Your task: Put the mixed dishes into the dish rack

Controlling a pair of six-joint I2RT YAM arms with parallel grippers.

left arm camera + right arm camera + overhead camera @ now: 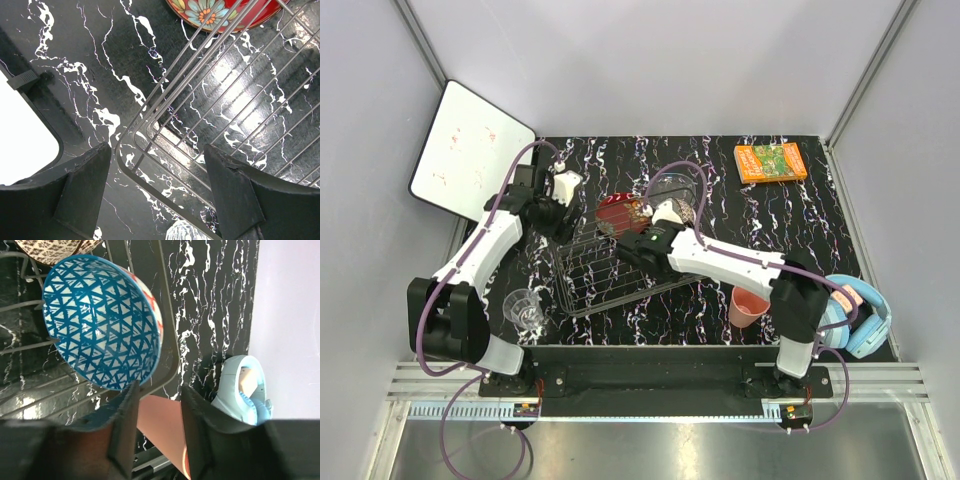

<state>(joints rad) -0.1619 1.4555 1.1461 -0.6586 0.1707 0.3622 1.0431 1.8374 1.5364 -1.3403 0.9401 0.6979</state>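
Note:
The wire dish rack [598,272] lies mid-table. In the right wrist view the blue patterned bowl [102,322] stands on edge in the rack [172,360], with the beige-brown bowl [50,250] behind it. My right gripper [157,412] is open just below the blue bowl's rim and holds nothing. The salmon-pink cup [160,427] shows between its fingers and stands right of the rack [748,307]. My left gripper [157,185] is open and straddles the rack's corner wire [150,170]. The red dish [220,12] leans at the rack's far end [617,208]. The clear glass bowl [675,188] sits behind the rack. The clear glass cup [525,308] stands left of it.
An orange book [771,162] lies at the back right. Blue headphones [855,315] lie at the right front edge, beside the right arm's base. A white board [470,150] leans at the back left. Grey walls enclose the table.

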